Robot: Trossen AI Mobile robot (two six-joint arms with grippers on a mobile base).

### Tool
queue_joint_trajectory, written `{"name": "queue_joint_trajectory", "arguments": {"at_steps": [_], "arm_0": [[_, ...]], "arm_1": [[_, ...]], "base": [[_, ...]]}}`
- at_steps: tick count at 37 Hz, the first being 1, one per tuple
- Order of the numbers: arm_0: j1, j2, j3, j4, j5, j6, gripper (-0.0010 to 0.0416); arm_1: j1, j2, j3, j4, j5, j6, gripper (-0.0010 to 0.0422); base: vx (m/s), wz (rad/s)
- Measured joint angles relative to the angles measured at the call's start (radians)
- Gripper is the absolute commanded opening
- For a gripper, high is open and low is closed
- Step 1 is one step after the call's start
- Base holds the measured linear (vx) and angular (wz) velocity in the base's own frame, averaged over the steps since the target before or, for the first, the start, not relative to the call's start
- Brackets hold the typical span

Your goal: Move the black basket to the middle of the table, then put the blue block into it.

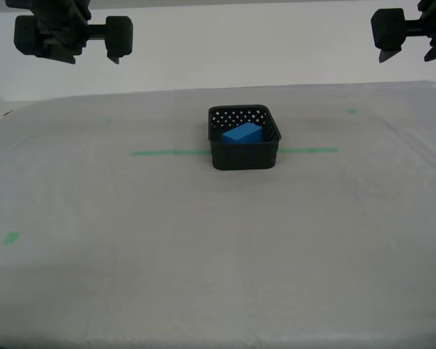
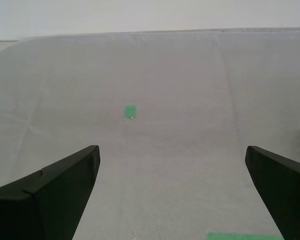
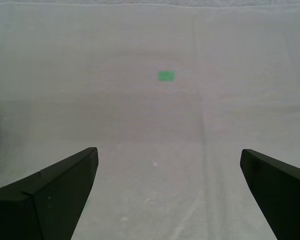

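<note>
As the blue block (image 1: 242,133) lay inside the black basket (image 1: 244,138) mid-counter (image 1: 203,254) on the green tape line (image 1: 167,153), the task looked complete; both claws, first (image 3: 167,192) and second (image 2: 172,192), hung apart and empty.

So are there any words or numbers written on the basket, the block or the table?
None: no words, letters or numbers show in any view.
The black basket: only rows of round holes.
The blue block: plain faces.
The table: only blank green tape, a line and small marks.
</note>
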Motion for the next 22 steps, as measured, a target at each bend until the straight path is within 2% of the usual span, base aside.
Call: {"name": "queue_joint_trajectory", "arguments": {"at_steps": [22], "arm_0": [[0.001, 0.0, 0.0, 0.0, 0.0, 0.0, 0.0399]], "arm_1": [[0.0, 0.0, 0.0, 0.0, 0.0, 0.0, 0.04]], "base": [[0.0, 0.0]]}}
